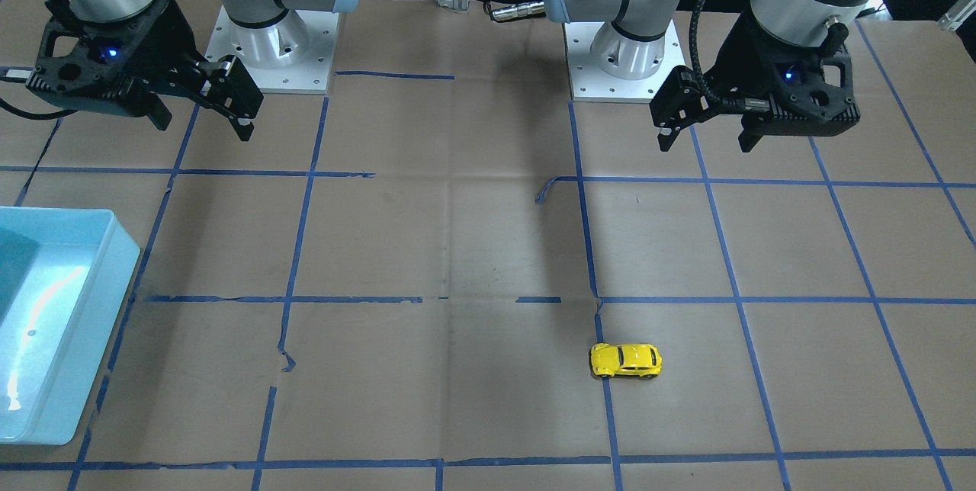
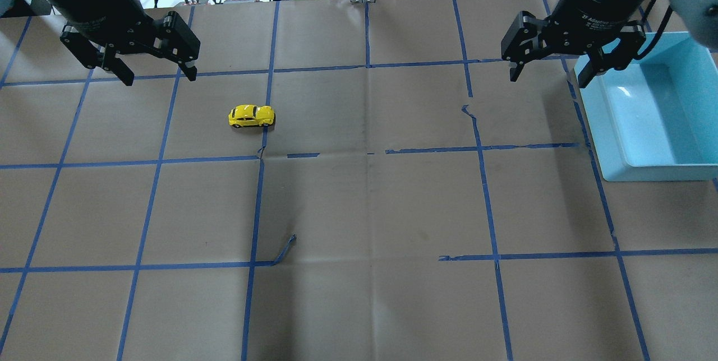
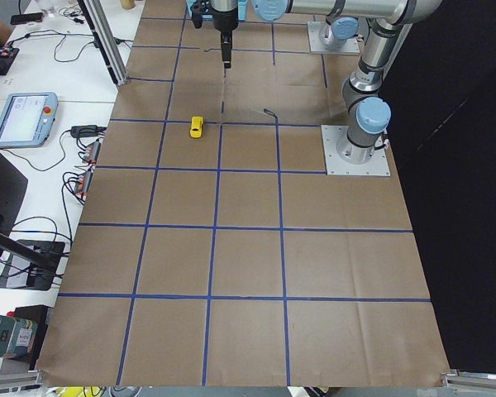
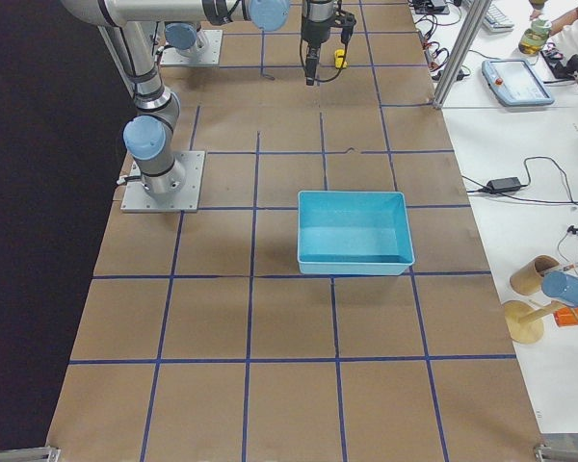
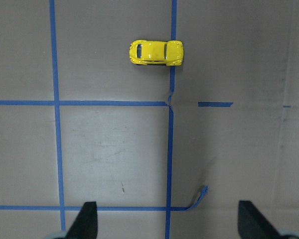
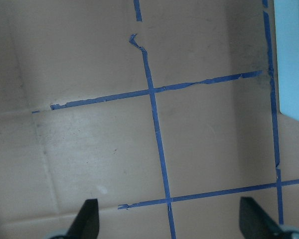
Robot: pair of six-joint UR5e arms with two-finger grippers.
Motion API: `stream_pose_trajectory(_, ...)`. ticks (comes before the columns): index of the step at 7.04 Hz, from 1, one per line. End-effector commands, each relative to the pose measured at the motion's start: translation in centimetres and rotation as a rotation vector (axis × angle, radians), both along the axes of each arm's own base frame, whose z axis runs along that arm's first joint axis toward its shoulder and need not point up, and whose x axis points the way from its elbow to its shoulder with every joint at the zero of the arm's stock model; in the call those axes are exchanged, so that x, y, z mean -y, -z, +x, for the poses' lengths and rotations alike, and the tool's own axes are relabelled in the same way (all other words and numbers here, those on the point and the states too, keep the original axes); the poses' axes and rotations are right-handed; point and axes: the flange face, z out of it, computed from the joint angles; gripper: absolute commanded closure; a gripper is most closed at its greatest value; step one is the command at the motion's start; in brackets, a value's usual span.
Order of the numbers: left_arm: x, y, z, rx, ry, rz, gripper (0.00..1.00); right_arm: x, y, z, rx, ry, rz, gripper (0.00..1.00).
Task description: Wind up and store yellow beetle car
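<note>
My two hands hang above the brown paper-covered desk (image 2: 364, 209), and everything here I place against the shallow light-blue plastic bin (image 2: 656, 173) that sits well in from the desk's edge on my right. The small glossy yellow beetle car (image 2: 251, 116) stands on its four wheels well apart from that bin, across about a third of the desk's width from it on my left half, and nothing is touching it. One end of the car lies over one of the blue tape lines (image 5: 114, 103) that mark the paper into squares, just beside a crossing of two lines, and its length runs roughly towards the bin. My left hand (image 2: 160, 78) is the one far from the bin: it hovers near the car, on the car's side away from the bin and a little nearer to me, its black fingers (image 5: 89, 219) spread wide with nothing between them. My right hand (image 2: 548, 81) hovers at the bin's near corner on the side facing the car, and one finger shows over the bin's rim from overhead; its fingers are also spread wide and hold nothing. The bin shows nothing inside but glare on its floor
</note>
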Motion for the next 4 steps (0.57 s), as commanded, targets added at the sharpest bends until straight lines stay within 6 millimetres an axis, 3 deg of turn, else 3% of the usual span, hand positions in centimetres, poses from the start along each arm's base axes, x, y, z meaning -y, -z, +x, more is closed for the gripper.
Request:
stream_pose_trajectory(1, 0.0, 0.03, -0.01, 0.002, 0.002, 0.0, 0.0, 0.02, 0.01, -0.07, 0.0, 0.0, 0.0, 0.0)
stream_pose_trajectory(4, 0.2, 0.09, 0.01, 0.002, 0.022, -0.006, 0.0, -0.01, 0.1, -0.03, 0.005, -0.006, 0.003, 0.0)
